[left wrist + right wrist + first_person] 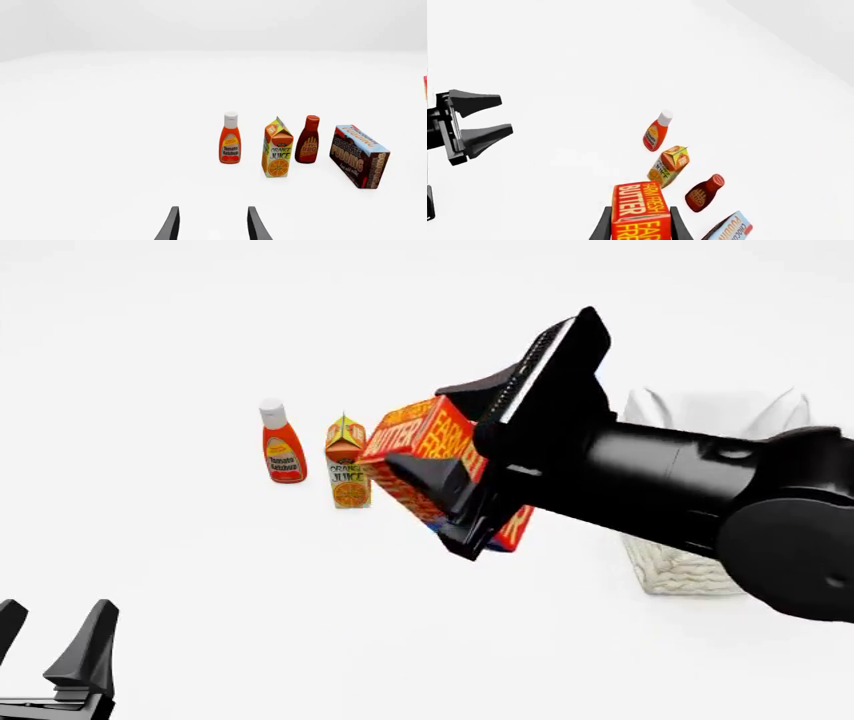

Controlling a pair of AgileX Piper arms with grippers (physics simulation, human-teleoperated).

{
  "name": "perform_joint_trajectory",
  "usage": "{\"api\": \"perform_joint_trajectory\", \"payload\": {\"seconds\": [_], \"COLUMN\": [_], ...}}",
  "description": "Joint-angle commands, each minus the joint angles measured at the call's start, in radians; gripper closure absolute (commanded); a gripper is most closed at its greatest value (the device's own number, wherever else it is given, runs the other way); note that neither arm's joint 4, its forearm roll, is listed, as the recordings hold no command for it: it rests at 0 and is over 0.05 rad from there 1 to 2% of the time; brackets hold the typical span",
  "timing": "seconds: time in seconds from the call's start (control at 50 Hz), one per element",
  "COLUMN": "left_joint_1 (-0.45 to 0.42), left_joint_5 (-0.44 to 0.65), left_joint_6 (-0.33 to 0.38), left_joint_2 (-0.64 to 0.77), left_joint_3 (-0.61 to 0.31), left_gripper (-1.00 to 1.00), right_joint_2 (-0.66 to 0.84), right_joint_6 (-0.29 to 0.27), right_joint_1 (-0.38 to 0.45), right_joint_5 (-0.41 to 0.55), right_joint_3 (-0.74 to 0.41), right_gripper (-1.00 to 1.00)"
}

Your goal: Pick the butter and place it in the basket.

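Your right gripper (461, 502) is clamped on the butter (416, 445), one finger on each side of the box, and it holds the box tilted in the air above the table (200, 580). The right wrist view shows the same grip, with the butter (639, 210) wedged between the two dark fingers. The basket (694, 565) stands to the right, partly hidden behind your right arm, apart from the butter.

Your left gripper (54, 645) sits low at the near left, its jaws spread with nothing between them.

On the table farther off stand a ketchup bottle (280, 445), then an orange juice carton (347, 465) just right of it. The left wrist view also shows a BBQ sauce bottle (307, 140) and a chocolate pudding box (359, 156) beyond the carton.
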Motion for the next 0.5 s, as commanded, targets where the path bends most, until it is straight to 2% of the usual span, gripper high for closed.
{"api": "perform_joint_trajectory", "payload": {"seconds": [0.02,0.26,0.4,0.5], "left_joint_1": [0.0,0.0,0.0,0.0], "left_joint_5": [0.0,0.0,0.0,0.0], "left_joint_6": [0.0,0.0,0.0,0.0], "left_joint_2": [0.0,0.0,0.0,0.0], "left_joint_3": [0.0,0.0,0.0,0.0], "left_gripper": [-1.0,-1.0,-1.0,-1.0], "right_joint_2": [-0.051,-0.064,-0.044,-0.041], "right_joint_6": [0.048,0.087,0.105,0.101], "right_joint_1": [-0.083,-0.176,-0.229,-0.251], "right_joint_5": [-0.167,-0.316,-0.363,-0.361], "right_joint_3": [0.021,0.056,0.055,0.054], "right_gripper": [1.0,1.0,1.0,1.0]}}
